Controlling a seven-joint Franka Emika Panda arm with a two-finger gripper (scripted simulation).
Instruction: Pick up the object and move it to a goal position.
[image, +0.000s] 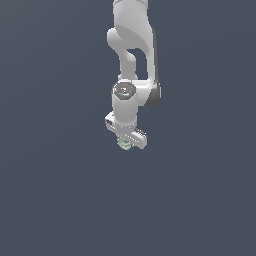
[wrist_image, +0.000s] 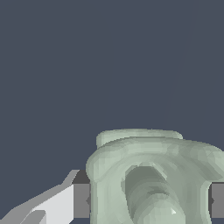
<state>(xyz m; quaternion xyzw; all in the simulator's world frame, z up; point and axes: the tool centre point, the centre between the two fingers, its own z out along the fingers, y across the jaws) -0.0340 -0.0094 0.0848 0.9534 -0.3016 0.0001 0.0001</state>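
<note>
No lettering, label, brand mark or number can be read anywhere in either view. The white arm (image: 131, 55) carries no legible marking on its casing.

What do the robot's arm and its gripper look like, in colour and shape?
The arm is white, made of rounded segments with dark grey seams. A dark round cap with a small red mark sits on the wrist. The gripper is white, with dark grey finger pads.

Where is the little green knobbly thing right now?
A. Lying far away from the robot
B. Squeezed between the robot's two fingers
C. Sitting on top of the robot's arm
B: in the wrist view the pale green piece fills the gap between the end effector pads, touching both.
</note>
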